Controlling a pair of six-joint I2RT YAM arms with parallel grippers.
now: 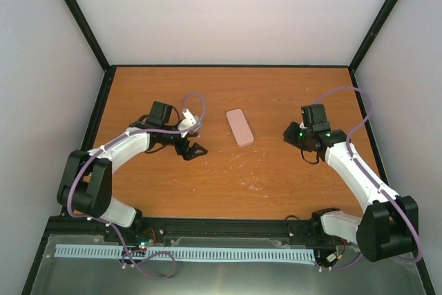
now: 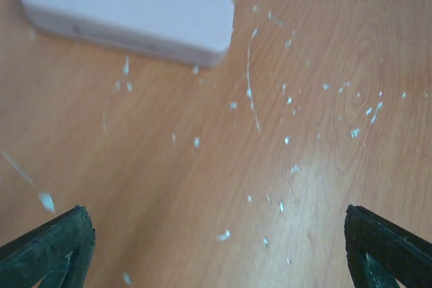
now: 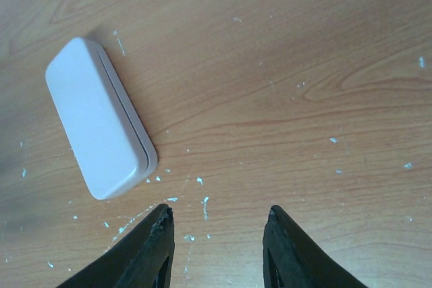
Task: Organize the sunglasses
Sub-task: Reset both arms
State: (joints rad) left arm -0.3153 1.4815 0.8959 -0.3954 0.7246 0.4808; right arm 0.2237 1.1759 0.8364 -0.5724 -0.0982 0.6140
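Observation:
The sunglasses are not in view in any frame. A closed pink rounded-rectangular case (image 1: 239, 127) lies on the wooden table (image 1: 228, 184) between the two arms; it also shows in the left wrist view (image 2: 128, 10) and in the right wrist view (image 3: 100, 118). My left gripper (image 1: 193, 150) is open and empty, left of the case and a little nearer; its wide-apart fingertips (image 2: 57, 241) frame bare table. My right gripper (image 1: 291, 134) is open and empty, to the right of the case, with its fingertips (image 3: 162, 224) raised above the table and well clear of the case.
White flecks and scratches mark the table surface (image 2: 270, 119) in front of the case. Black frame posts and pale walls (image 1: 228, 12) enclose the table on three sides. A metal rail (image 1: 186, 253) runs along the near edge by the arm bases.

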